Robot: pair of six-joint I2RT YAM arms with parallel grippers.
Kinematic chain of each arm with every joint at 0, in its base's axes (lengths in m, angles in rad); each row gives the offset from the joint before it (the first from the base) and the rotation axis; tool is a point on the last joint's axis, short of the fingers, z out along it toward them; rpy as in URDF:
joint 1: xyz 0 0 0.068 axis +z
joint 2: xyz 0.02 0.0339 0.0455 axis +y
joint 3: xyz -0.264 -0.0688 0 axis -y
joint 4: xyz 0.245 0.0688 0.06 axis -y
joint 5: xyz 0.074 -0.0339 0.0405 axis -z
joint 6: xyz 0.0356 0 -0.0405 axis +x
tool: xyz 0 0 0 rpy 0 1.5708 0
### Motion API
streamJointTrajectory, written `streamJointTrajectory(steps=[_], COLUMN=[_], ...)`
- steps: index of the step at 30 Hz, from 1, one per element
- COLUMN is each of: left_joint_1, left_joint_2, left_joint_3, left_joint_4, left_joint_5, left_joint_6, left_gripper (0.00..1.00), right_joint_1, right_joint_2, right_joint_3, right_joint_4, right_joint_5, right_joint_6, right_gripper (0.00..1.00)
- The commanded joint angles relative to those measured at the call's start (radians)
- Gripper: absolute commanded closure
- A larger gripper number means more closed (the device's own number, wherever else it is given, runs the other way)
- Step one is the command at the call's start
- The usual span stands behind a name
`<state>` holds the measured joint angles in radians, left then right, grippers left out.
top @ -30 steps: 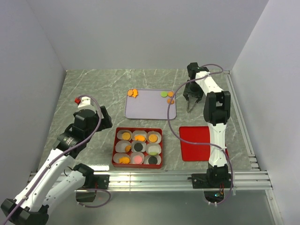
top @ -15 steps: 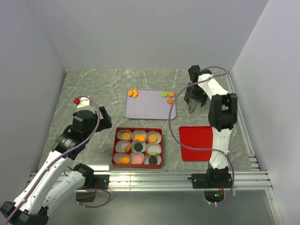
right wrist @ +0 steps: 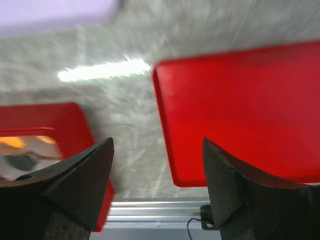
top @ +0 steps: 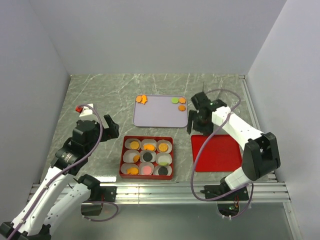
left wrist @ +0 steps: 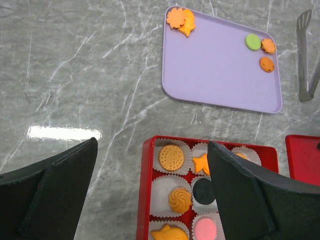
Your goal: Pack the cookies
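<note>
Left gripper (left wrist: pixel 151 145) wide open, empty; right gripper (right wrist: pixel 157 144) open, empty too, at four o'clock from the lilac tray (top: pixel 160 113).

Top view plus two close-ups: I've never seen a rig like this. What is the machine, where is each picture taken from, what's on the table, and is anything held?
Two white robot arms are bolted at the table's near edge. The wide picture looks down from above and behind them; each close-up comes from a wrist camera, the dark wedges being that hand's fingers. On the grey table lie a lilac tray with loose cookies, a red box of paper cups holding more, what looks like the box's red lid, and metal tongs. The left hand and right hand are open, holding nothing.
</note>
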<state>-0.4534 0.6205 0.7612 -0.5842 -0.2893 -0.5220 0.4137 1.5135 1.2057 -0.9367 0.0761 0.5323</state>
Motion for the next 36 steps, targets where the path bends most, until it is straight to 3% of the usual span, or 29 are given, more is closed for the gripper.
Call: streamJointTrajectory(steps=[1, 15, 20, 29, 36], left_joint_1=[-0.002, -0.002, -0.002, -0.002, -0.004], left_joint_2=[0.004, 0.002, -0.001, 0.013, -0.001], left_joint_3=[0.012, 0.02, 0.017, 0.023, 0.02], left_joint_4=[0.026, 0.006, 0.006, -0.006, -0.008], left_joint_5=[0.003, -0.048, -0.068, -0.096, -0.102], left_joint_6=[0.011, -0.009, -0.015, -0.027, -0.032], left_gripper=[0.03, 0.05, 0.05, 0.05, 0.05], right_joint_1=[0.013, 0.071, 0.109, 0.132, 0.142], right_joint_2=[-0.004, 0.154, 0.192, 0.228, 0.156], right_joint_3=[-0.096, -0.199, -0.202, -0.227, -0.227], right_joint_4=[0.081, 0.245, 0.245, 0.253, 0.237], right_joint_5=[-0.058, -0.087, -0.035, 0.005, 0.025], right_joint_6=[0.026, -0.049, -0.052, -0.055, -0.083], right_gripper=[0.25, 0.47, 0.49, 0.77, 0.99])
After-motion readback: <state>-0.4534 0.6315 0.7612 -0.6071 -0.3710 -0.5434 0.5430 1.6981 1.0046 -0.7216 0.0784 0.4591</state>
